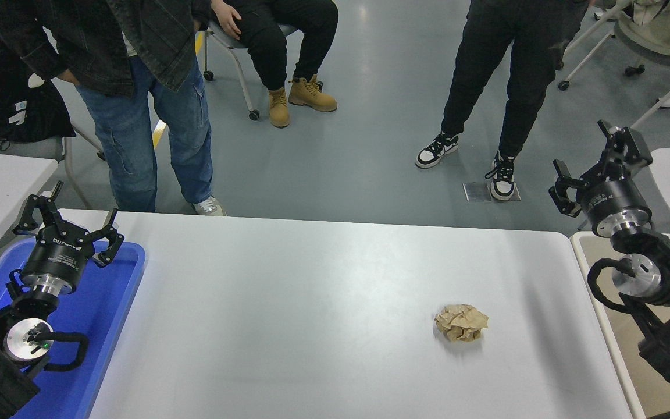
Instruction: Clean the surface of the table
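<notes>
Head view: the table surface fills the lower middle of the picture, bare except for one crumpled ball of brown paper lying right of centre, toward the near edge. The right gripper hangs high beyond the table's far right corner, above the beige bin that stands against the table's right end; its fingers are spread wide and hold nothing. It is well apart from the paper. The left gripper is parked over the blue tray at the lower left, also open and empty.

The risks, as I judge them, come from the paper itself. It is light and springy, so a descent that lands off-centre could nudge it across the glossy top rather than trap it. Closing on only a loose fold may let the wad slip free on the way to the bin. The arm's elbow already sits over the bin's rim, so a careless swing could knock the bin. People stand near the far edge.
</notes>
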`<state>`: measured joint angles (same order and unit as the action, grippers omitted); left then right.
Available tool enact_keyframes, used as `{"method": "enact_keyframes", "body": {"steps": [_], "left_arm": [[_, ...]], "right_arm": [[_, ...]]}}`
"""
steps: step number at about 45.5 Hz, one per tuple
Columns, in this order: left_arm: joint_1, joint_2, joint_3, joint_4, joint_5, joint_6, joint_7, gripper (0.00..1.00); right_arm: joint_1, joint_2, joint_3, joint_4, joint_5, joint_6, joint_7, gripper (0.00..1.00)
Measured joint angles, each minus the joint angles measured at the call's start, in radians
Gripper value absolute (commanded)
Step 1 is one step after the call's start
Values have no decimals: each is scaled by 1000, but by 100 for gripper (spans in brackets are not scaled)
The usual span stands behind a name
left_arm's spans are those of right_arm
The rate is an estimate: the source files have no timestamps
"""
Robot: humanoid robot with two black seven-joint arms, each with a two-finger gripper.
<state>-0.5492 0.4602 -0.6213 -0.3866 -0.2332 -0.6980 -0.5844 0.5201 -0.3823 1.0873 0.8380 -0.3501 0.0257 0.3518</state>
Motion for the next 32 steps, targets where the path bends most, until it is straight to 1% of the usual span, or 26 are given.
{"method": "enact_keyframes", "body": {"steps": [7, 13, 18, 21, 23, 32], "left_arm": [[0, 0, 0, 0, 0, 0, 0, 100], [0, 0, 0, 0, 0, 0, 0, 100], [0, 0, 0, 0, 0, 0, 0, 100], [0, 0, 0, 0, 0, 0, 0, 100], [0, 0, 0, 0, 0, 0, 0, 100], [0, 0, 0, 0, 0, 0, 0, 100]], "right_arm": [[-9, -5, -28, -3, -1, 0, 8, 98], [28, -47, -152, -8, 2, -4, 11, 98], [106, -109, -356, -31, 19, -10, 9, 98], [136, -124, -438, -40, 30, -10, 8, 98], [187, -145, -571, -53, 45, -10, 8, 98], [295, -203, -809, -72, 66, -8, 8, 98]]}}
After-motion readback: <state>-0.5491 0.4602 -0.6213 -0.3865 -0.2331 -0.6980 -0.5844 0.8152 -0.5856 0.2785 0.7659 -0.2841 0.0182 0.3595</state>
